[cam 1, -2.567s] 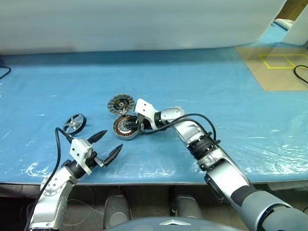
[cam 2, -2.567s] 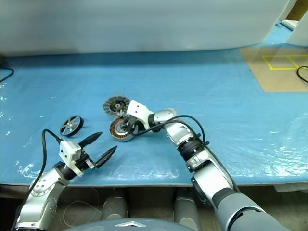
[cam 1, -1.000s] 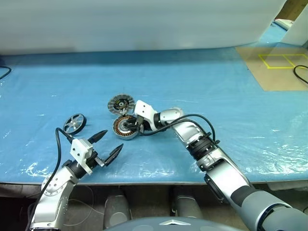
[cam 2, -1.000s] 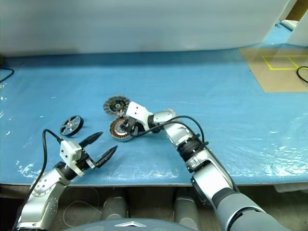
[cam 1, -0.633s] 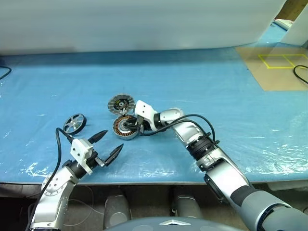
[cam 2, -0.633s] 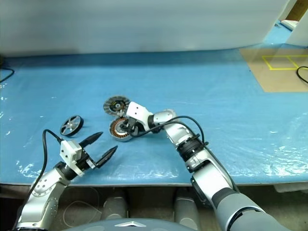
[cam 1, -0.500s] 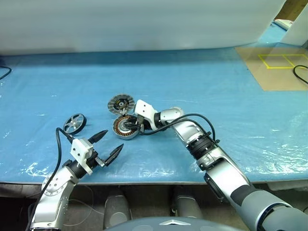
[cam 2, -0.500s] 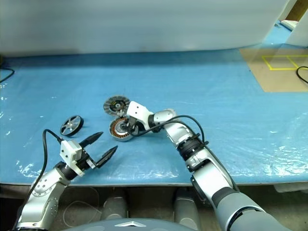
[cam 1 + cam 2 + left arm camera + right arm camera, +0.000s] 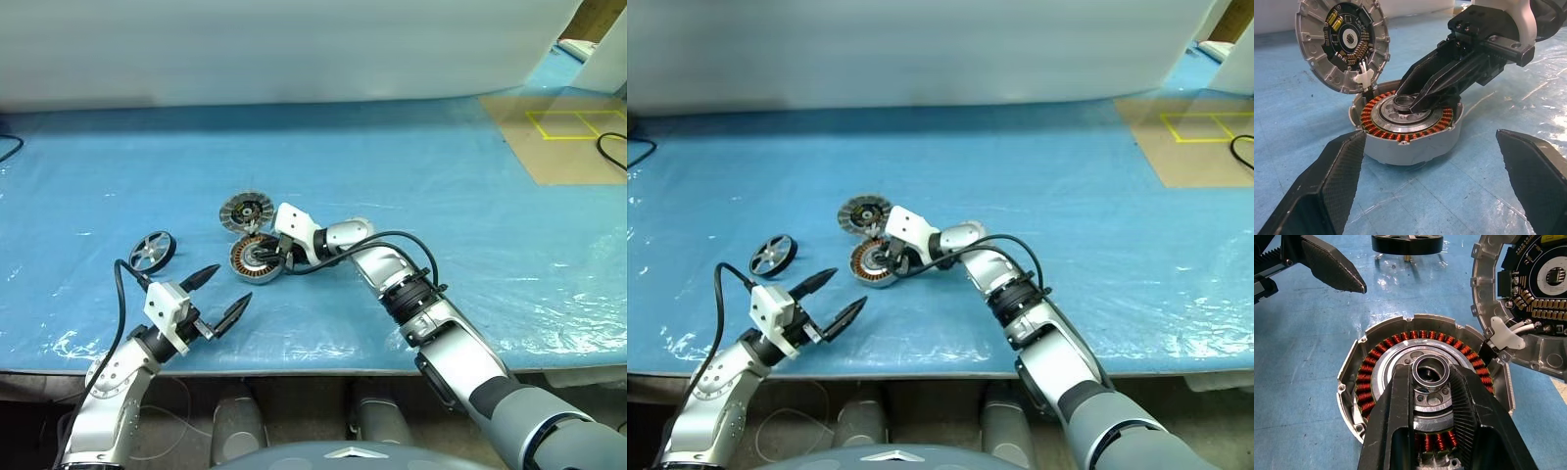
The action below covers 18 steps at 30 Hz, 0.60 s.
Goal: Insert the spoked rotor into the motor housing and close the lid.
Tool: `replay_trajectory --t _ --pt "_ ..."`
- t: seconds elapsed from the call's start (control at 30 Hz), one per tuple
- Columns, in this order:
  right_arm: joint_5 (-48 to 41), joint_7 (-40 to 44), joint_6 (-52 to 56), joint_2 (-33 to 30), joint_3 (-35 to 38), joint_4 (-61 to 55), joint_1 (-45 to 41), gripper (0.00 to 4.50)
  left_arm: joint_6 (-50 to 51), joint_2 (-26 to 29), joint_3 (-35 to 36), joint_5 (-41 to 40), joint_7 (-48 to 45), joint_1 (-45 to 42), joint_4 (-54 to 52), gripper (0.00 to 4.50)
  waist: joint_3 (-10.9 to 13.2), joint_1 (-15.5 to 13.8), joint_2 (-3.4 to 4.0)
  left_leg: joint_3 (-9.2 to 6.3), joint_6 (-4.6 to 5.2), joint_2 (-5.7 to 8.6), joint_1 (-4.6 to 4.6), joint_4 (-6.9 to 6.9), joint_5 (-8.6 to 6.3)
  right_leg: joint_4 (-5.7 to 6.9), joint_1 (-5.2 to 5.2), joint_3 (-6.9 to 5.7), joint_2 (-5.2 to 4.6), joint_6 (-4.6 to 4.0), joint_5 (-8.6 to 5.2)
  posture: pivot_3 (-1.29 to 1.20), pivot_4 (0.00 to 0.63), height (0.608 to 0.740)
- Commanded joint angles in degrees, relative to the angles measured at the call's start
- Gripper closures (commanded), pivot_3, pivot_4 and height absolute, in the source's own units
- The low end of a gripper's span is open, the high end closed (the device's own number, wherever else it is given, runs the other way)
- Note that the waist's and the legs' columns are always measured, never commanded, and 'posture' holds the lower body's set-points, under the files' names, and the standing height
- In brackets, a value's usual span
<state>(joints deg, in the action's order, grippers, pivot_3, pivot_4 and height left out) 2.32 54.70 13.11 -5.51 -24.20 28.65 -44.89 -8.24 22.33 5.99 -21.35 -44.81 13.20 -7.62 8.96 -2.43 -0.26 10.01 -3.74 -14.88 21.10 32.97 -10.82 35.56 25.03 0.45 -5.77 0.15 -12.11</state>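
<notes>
Nothing shifted since the earlier frames: right pincer [image 9: 1432, 382] still clamped on the silvery centre hub of the motor housing [image 9: 257, 258], left pincer [image 9: 217, 297] still spread wide and hovering empty near the front edge of the blue surface [image 9: 470, 186]. Housing sitting open toward the front of the surface, left of its middle, copper-brown windings ringed inside a silver-grey wall, with the lid [image 9: 246, 211] tilted against its far side, dark circuit board exposed. Spoked rotor [image 9: 152, 251] lying apart toward the left edge, dark rim, silver spokes
</notes>
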Motion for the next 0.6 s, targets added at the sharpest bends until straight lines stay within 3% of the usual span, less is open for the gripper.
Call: replay_trajectory --t 0.03,0.6 --pt "0.0 0.0 -0.5 0.1 0.5 -0.4 -0.8 3.84 -0.5 0.3 0.1 -0.3 -0.2 -0.3 -1.2 0.00 0.0 0.0 0.00 0.00 0.00 0.00 0.00 0.00 0.00 0.00 0.00 0.00 0.00 0.00 0.00 0.00 0.150 0.740" --pt "-0.2 0.9 -0.2 -0.1 0.3 -1.1 -0.3 3.84 -0.6 0.3 0.1 -0.2 -0.1 -0.4 -1.0 0.00 0.0 0.0 0.00 0.00 0.01 0.00 0.00 0.00 -0.01 0.00 0.00 0.00 0.00 0.00 0.00 0.00 0.150 0.740"
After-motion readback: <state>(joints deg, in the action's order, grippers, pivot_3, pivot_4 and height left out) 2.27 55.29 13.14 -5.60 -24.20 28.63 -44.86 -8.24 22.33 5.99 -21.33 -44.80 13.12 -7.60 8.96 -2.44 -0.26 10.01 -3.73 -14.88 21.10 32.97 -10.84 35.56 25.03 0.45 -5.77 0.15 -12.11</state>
